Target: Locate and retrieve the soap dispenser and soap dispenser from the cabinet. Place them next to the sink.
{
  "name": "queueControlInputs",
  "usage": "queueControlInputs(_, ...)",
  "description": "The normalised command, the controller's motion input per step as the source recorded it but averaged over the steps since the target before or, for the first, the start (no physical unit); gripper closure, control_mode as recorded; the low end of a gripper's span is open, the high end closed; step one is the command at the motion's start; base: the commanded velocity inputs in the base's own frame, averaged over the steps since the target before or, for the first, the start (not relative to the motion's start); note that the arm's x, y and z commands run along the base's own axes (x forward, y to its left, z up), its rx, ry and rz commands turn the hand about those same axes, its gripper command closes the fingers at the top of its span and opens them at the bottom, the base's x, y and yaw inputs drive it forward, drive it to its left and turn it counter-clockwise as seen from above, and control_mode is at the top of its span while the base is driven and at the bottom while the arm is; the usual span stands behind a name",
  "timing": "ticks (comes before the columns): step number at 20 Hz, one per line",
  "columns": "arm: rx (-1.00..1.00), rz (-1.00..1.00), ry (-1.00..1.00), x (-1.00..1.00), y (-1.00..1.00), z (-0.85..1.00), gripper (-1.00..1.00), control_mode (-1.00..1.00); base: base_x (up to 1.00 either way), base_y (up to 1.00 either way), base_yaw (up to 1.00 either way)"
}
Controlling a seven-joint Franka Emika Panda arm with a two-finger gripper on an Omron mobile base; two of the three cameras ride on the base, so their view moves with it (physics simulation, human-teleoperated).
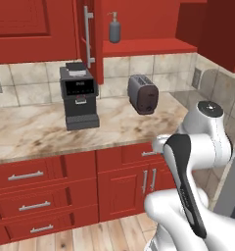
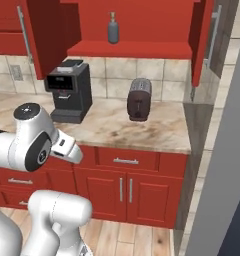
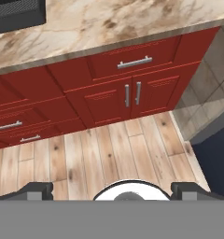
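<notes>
A grey soap dispenser (image 1: 114, 28) (image 2: 112, 28) stands upright on the red shelf (image 1: 148, 46) (image 2: 132, 49) of the open cabinet, whose door (image 1: 97, 41) with a grey bar handle is swung out to the left of it. My gripper (image 3: 114, 191) is open, its two dark fingertips (image 3: 37, 190) spread wide with nothing between them. It hangs low in front of the base units and points down at the wooden floor, far below the shelf. The sink is out of view.
On the marble counter (image 1: 36, 132) (image 2: 157, 132) stand a black coffee machine (image 1: 79, 95) (image 2: 68, 91) and a dark toaster (image 1: 142, 94) (image 2: 139, 99), both below the shelf. Red drawers and doors (image 3: 128, 93) line the front. A tall grey panel (image 2: 224, 150) rises at the right.
</notes>
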Motion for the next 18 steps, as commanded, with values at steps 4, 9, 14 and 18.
queueControlInputs(4,0.00,0.00,0.00,0.00,0.00,0.00,-1.00,1.00,0.71,-0.37,0.18)
queueControlInputs(9,0.00,0.00,0.00,0.00,0.00,0.00,-1.00,1.00,0.68,-0.38,0.20)
queueControlInputs(14,0.00,0.00,0.00,0.00,0.00,0.00,-1.00,1.00,0.31,-0.32,0.14)
queueControlInputs(18,0.00,0.00,0.00,0.00,0.00,0.00,-1.00,1.00,0.10,-0.29,0.08)
